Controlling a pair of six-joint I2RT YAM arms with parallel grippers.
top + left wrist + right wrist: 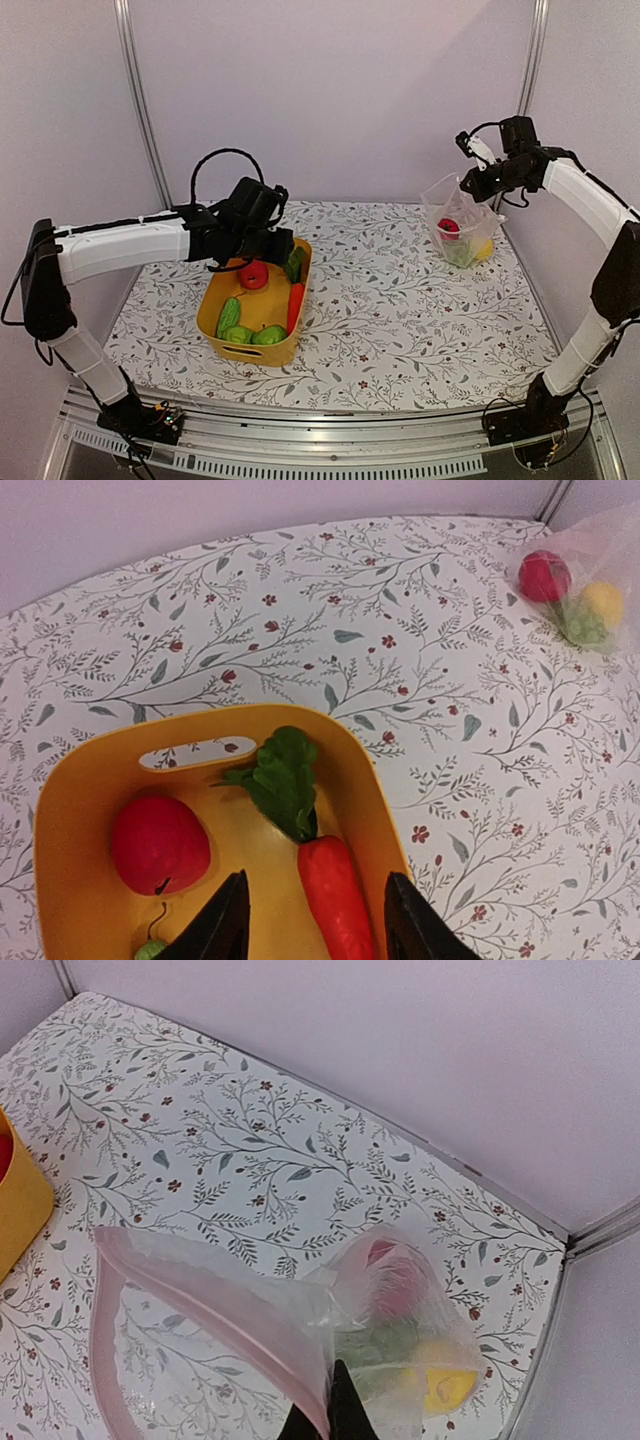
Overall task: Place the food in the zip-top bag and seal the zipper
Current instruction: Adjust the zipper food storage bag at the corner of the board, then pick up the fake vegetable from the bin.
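Observation:
The clear zip-top bag (461,226) hangs at the far right, its mouth open, holding a red fruit (449,227), something green and a yellow lemon (484,249). My right gripper (326,1422) is shut on the bag's rim by the pink zipper (210,1315). My left gripper (312,920) is open just above the yellow basket (212,300), its fingers either side of the orange carrot (334,895) with green top. A red apple (158,843) lies left of it. Green apples (268,335) and a cucumber (228,314) lie at the basket's near end.
The table has a floral cloth (400,310). Metal frame posts (140,100) stand at the back corners, with walls close behind. The bag also shows far right in the left wrist view (590,580).

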